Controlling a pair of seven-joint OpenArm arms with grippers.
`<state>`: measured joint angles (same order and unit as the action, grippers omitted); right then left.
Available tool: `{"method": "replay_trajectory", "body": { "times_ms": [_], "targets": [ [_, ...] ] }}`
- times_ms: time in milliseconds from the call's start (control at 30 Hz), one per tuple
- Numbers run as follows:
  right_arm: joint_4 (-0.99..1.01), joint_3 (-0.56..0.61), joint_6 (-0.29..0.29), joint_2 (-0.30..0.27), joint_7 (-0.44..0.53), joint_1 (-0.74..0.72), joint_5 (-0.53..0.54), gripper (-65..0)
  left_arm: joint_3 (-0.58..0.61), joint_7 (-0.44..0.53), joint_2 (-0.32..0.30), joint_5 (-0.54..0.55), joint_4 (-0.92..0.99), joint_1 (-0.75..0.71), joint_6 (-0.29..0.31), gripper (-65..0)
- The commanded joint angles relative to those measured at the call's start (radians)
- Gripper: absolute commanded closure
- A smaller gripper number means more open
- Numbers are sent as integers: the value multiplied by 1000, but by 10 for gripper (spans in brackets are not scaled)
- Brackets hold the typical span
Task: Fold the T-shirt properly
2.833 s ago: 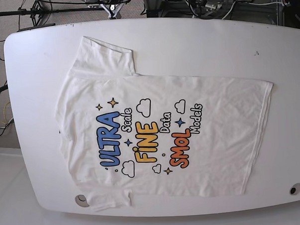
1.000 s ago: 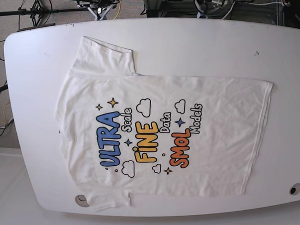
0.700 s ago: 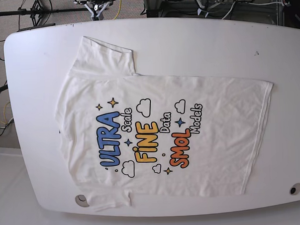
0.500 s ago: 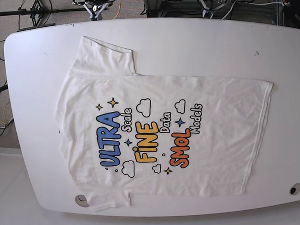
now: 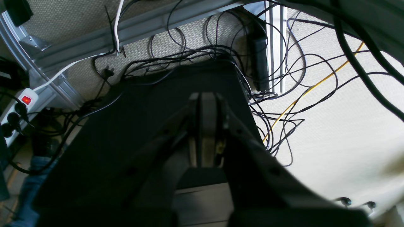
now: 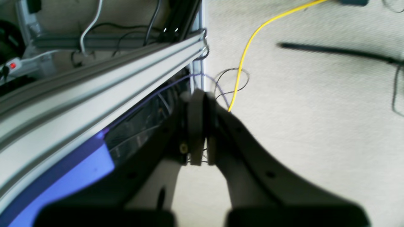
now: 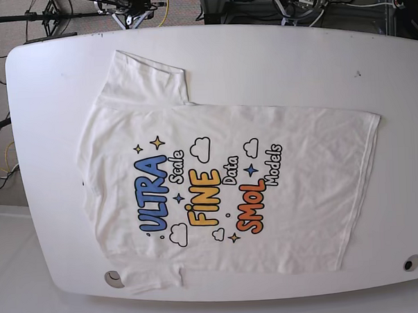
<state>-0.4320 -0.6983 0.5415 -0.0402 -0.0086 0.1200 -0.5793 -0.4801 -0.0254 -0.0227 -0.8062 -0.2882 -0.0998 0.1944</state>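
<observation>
The T-shirt (image 7: 217, 191) lies flat on the white table (image 7: 295, 62), print side up, with blue "ULTRA", yellow "FINE" and orange "SMOL" lettering. Its collar end points left and its hem right, with one sleeve at the far left and one at the near left edge. Neither wrist view shows the shirt. My left gripper (image 5: 206, 97) is shut and empty, off the table above carpet and cables. My right gripper (image 6: 203, 97) is shut and empty, above carpet beside a metal frame. In the base view only bits of the arms show, beyond the table's far edge.
Round fittings sit at the table's near corners (image 7: 114, 278) (image 7: 410, 263). Behind the table are tangled black cables (image 5: 284, 78), a yellow cable (image 6: 252, 37), a power strip (image 5: 19, 104) and an aluminium rail (image 6: 94, 78).
The arm parts beyond the table's far edge have shifted a little, the one at top left moving leftward. The T-shirt has not moved.
</observation>
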Motion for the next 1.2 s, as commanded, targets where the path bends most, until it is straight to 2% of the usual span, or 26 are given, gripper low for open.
{"method": "replay_trajectory", "body": {
  "times_ms": [0,200,400,600,667,867,1000,1167],
  "targets": [
    [-45,1,1,7,11,31,-3,-3,33,12,-12,7,-53,-19,-9,0],
    [-114,28,6,8,9,79,11,-3,57,18,-21,31,-121,-67,4,0],
    [-139,60,12,4,-6,122,46,-2,41,17,-30,108,-208,-136,71,0],
    [-200,80,19,-9,-3,178,121,-2,31,12,-55,223,-337,-216,99,0],
    [-281,93,22,-30,9,243,176,-3,25,19,-84,341,-456,-275,103,0],
    [-411,103,28,-47,11,325,254,-1,27,22,-111,441,-617,-372,115,0],
    [-540,98,32,-41,1,396,321,0,30,46,-101,427,-707,-415,110,0],
    [-614,103,31,-37,-8,436,355,0,36,60,-102,395,-729,-432,106,0]
  ]
}}
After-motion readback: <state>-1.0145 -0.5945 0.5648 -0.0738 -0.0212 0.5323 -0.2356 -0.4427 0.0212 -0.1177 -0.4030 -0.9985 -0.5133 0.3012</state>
